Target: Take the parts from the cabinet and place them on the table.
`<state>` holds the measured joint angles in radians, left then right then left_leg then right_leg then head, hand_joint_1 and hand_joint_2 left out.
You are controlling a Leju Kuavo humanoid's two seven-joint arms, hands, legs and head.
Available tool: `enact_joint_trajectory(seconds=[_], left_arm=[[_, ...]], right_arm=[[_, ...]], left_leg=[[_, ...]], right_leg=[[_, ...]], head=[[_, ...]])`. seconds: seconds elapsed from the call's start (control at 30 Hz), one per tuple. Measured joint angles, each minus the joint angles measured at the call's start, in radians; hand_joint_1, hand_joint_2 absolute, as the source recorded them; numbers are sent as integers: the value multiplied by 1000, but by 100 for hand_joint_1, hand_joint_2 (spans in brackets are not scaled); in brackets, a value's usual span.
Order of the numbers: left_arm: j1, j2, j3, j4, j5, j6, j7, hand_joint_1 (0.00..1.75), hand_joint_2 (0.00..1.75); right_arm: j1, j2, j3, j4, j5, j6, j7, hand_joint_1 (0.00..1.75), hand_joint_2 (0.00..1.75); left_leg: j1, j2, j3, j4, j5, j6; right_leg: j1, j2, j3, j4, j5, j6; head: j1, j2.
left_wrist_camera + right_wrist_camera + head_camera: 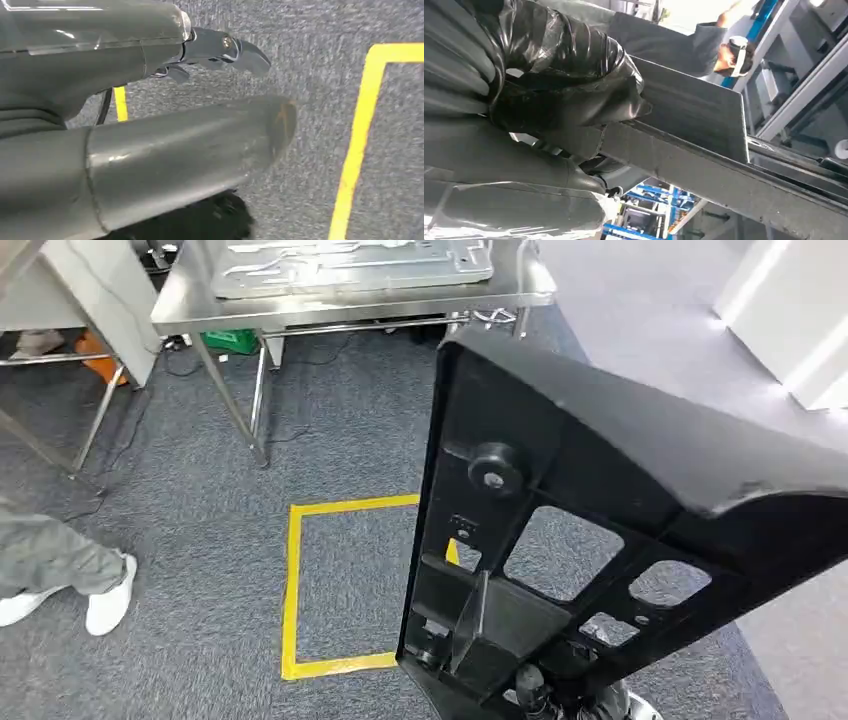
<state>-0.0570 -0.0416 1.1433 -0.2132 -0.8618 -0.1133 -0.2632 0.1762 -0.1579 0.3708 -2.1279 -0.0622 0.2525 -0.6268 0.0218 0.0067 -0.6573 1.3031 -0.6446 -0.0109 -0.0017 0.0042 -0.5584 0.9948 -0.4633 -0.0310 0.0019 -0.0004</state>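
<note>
Right robot hand (569, 100) clamps black part (600, 540) by its edge; rigid, long, likely top-heavy. Left robot hand (215, 55) empty, fingers apart. Counter (350, 302) ahead.

part: black plastic frame panel (560, 540), ribbed, with cut-out windows and a round boss
pose: tilted, raised above the carpet
table: steel-topped (200, 305), far ahead

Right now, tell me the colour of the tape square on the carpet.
Yellow. The tape square on the grey carpet shows best in the head view.
</note>
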Motion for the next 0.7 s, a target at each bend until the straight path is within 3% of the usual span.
enact_joint_trajectory(seconds=[0.03, 0.1, 0.13, 0.17, 0.27, 0.3, 0.33, 0.37, 0.43, 0.47, 0.5, 0.53, 0.57, 0.6, 0.63, 0.67, 0.7], left_arm=[[0, 0, 1, 0, 0, -1, 0, 0, 0], [-1, 0, 4, 0, 0, -2, -1, 0, 0], [-1, 1, 6, 0, 0, -3, -1, 0, 0], [-2, 2, 8, 0, -1, -4, -2, 0, 0], [-3, 3, 9, 0, -3, -7, -4, 0, 0], [-3, 2, 10, 0, -3, -7, -4, 0, 0], [-3, 2, 11, 0, -3, -9, -4, 0, 0], [-4, 2, 12, 0, -3, -10, -4, 0, 0], [-3, 2, 14, 0, -6, -10, -5, 0, 0], [-2, 2, 14, 0, -6, -10, -5, 0, 0], [-2, 2, 14, 0, -7, -10, -5, 0, 0], [-2, 2, 14, 0, -8, -10, -6, 0, 0], [-2, 2, 14, 0, -9, -10, -6, 0, 0], [-2, 2, 14, 0, -9, -11, -6, 0, 0], [-1, 2, 14, 0, -9, -12, -7, 0, 0], [-3, 2, 14, 0, -10, -12, -7, 0, 0], [-3, 2, 14, 0, -10, -12, -8, 0, 0]], right_arm=[[0, 0, 0, 1, 2, 0, 1, 175, 175], [0, 0, 0, 1, 5, 0, 1, 175, 175], [0, 0, 0, 1, 6, -1, 1, 175, 175], [-1, 0, -1, 3, 7, -1, 1, 175, 175], [0, 0, -4, 3, 10, -3, 2, 175, 175], [0, 0, -6, 3, 10, -4, 2, 175, 175], [0, 0, -8, 3, 10, -4, 3, 175, 175], [-2, 0, -8, 3, 10, -4, 2, 175, 175], [0, 0, -10, 4, 10, -6, 3, 175, 175], [1, 0, -10, 5, 10, -6, 3, 175, 175], [1, 0, -11, 5, 10, -7, 3, 175, 175], [1, 0, -12, 6, 11, -9, 3, 175, 175], [1, 0, -13, 7, 11, -10, 3, 175, 175], [0, 0, -13, 7, 13, -13, 3, 175, 175], [0, 0, -13, 7, 13, -16, 3, 175, 175], [-1, 0, -13, 7, 13, -18, 4, 175, 175], [0, 0, -13, 7, 13, -19, 4, 175, 175]], left_leg=[[0, 0, 11, -42, 41, 2], [0, -3, 78, -217, 154, 12], [-3, -9, 100, -272, 165, 21], [-8, -11, 110, -297, 158, 22], [-12, -10, 109, -296, 157, 32], [0, -8, 115, -307, 164, 41], [0, -7, 118, -309, 165, 44], [1, -5, 118, -309, 164, 49], [0, -1, 118, -309, 161, 52], [0, 1, 118, -309, 159, 51], [1, 1, 121, -309, 156, 50], [1, 1, 126, -309, 153, 47], [3, 1, 133, -309, 148, 43], [4, 1, 143, -309, 143, 39], [4, 1, 143, -309, 138, 33], [-2, 0, 145, -306, 132, 24], [0, 1, 144, -309, 132, 19]], right_leg=[[1, 6, 4, 2, -4, 1], [2, 14, 15, 8, -14, 6], [1, 15, 17, 9, -19, 11], [8, 18, 15, 15, -23, 18], [3, 19, 14, 6, -20, 33], [5, 18, 16, 11, -26, 39], [2, 11, 9, 33, -38, 46], [-1, 8, -18, 86, -71, 51], [-10, 7, -105, 249, -145, 61], [-13, 7, -145, 315, -159, 65], [-16, 5, -159, 327, -146, 67], [-20, 4, -147, 289, -107, 69], [-22, 1, -114, 218, -58, 69], [-22, -2, -64, 112, -3, 67], [-22, -9, -30, 34, 23, 63], [-11, -11, -20, 17, 4, 59], [-10, -7, -24, 22, 4, 52]], head=[[0, 0], [0, 0], [0, 0], [0, 0], [0, 0], [-1, 0], [1, 0], [0, 0], [0, 0], [0, 0], [0, 0], [0, 0], [0, 0], [0, 0], [1, 0], [1, 0], [0, 0]])
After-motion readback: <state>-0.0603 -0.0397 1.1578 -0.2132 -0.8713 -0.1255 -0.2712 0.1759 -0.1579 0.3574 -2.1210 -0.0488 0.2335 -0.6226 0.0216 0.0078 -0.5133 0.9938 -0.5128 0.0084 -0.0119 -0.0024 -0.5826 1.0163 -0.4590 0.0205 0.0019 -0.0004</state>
